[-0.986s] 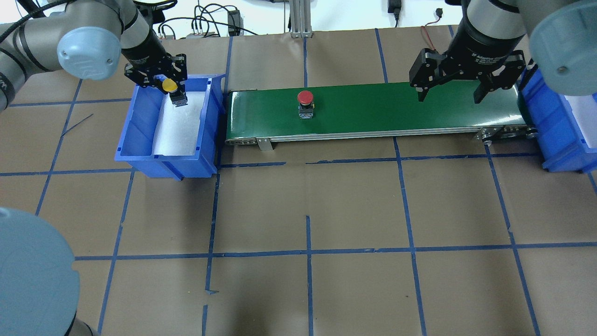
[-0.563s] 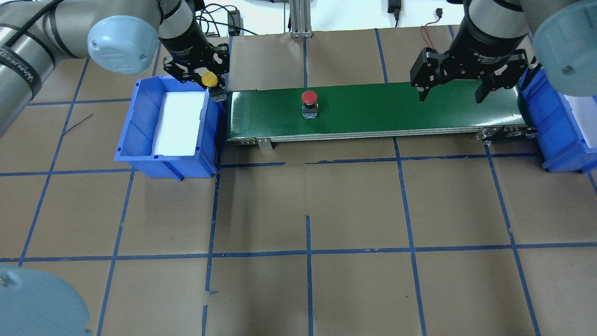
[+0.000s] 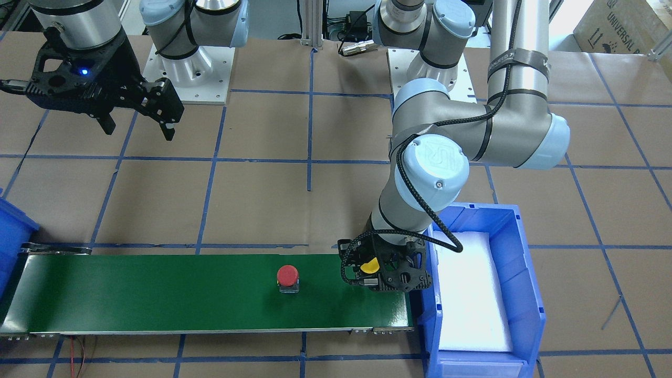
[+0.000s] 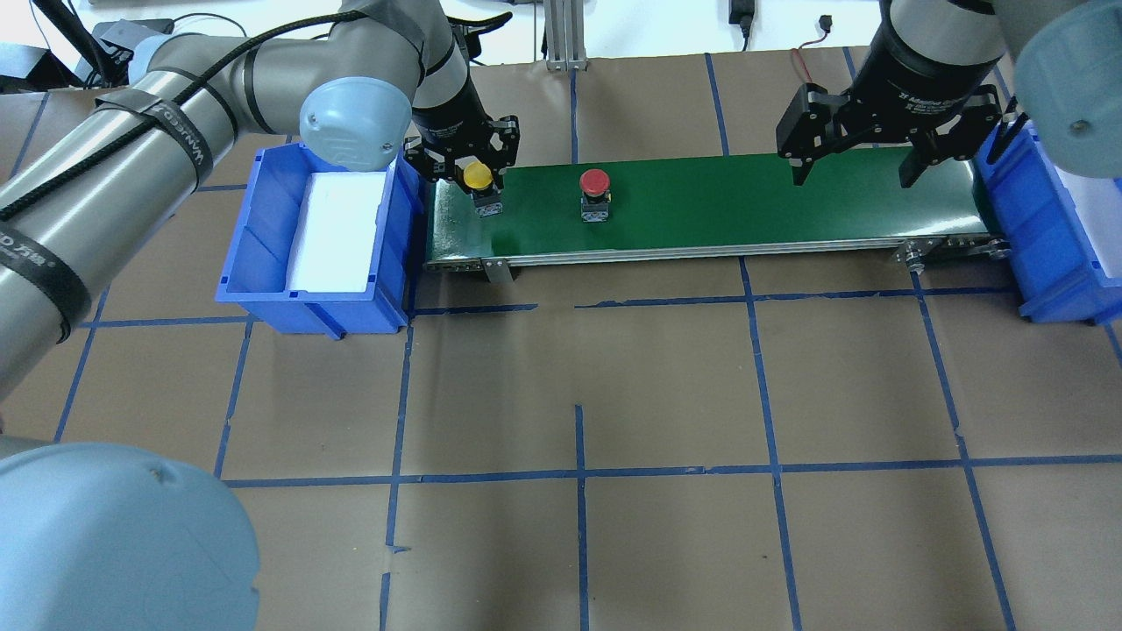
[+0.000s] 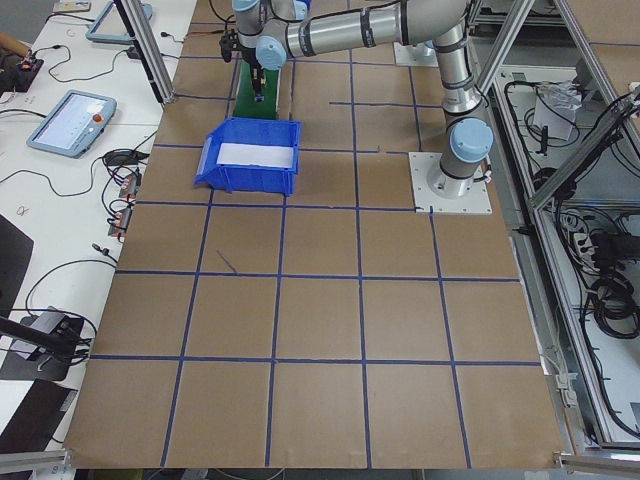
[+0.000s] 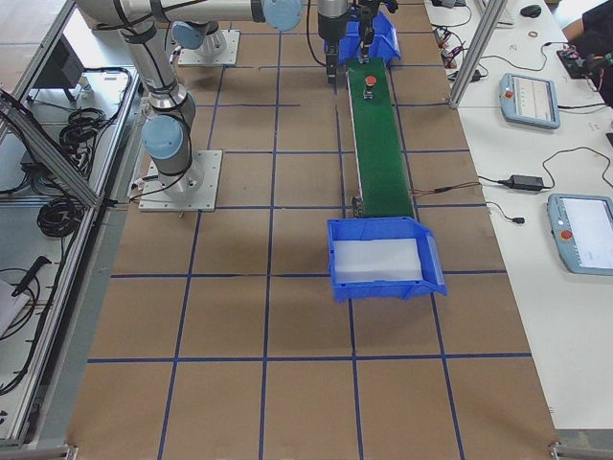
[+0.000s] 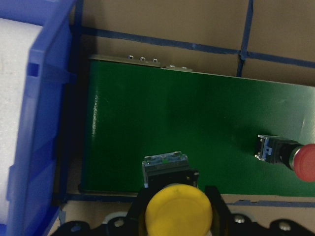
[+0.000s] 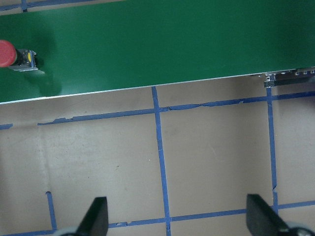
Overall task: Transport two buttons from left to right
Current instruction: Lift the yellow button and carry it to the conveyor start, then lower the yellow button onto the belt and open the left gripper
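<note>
Yellow button (image 4: 478, 174) carried from bin (image 4: 307, 308) over belt (image 4: 745, 202).

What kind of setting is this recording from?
Probably a robotics lab: two arms bolted to a paper-covered table gridded with blue tape, a green conveyor belt between blue bins, control tablets on a side bench.

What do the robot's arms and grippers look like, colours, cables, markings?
Both the left arm and right arm are silver-grey tubes with pale blue joint caps. A black braided cable runs along the left arm under black straps with white lettering. The left gripper and right gripper are black two-finger linkages; the right's wrist shows a blue light.
</note>
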{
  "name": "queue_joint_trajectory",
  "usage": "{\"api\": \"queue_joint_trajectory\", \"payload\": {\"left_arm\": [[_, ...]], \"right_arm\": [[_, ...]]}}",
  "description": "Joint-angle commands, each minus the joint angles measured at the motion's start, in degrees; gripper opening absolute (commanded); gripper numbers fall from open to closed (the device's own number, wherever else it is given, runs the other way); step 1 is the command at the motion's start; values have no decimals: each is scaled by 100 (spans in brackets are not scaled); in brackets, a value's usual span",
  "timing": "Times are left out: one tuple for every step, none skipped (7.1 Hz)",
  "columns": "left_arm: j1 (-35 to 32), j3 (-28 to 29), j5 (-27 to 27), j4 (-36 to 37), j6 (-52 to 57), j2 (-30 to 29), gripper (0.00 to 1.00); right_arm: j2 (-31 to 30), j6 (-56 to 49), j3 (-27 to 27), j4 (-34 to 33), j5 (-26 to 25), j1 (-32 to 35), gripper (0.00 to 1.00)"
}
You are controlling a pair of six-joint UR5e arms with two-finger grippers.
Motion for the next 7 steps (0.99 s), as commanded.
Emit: {"api": "queue_joint_trajectory", "payload": {"left_arm": [[-4,2,177,42,391,-93,38],[22,3,160,42,435,-110,39],[65,20,160,51,610,-119,40],[83,20,160,59,733,-119,40],[110,20,151,60,735,-128,43],[119,-23,160,60,761,-128,50],[136,-59,151,60,752,-128,64]], "right_arm": [[-4,-13,4,11,-2,3,100],[-4,-13,21,11,7,-5,100],[-4,-13,21,11,7,3,100],[-4,-13,30,11,7,-5,100],[5,-22,39,11,7,-5,100],[-4,-22,30,11,15,-5,100],[-4,-13,30,11,16,-5,100]]}}
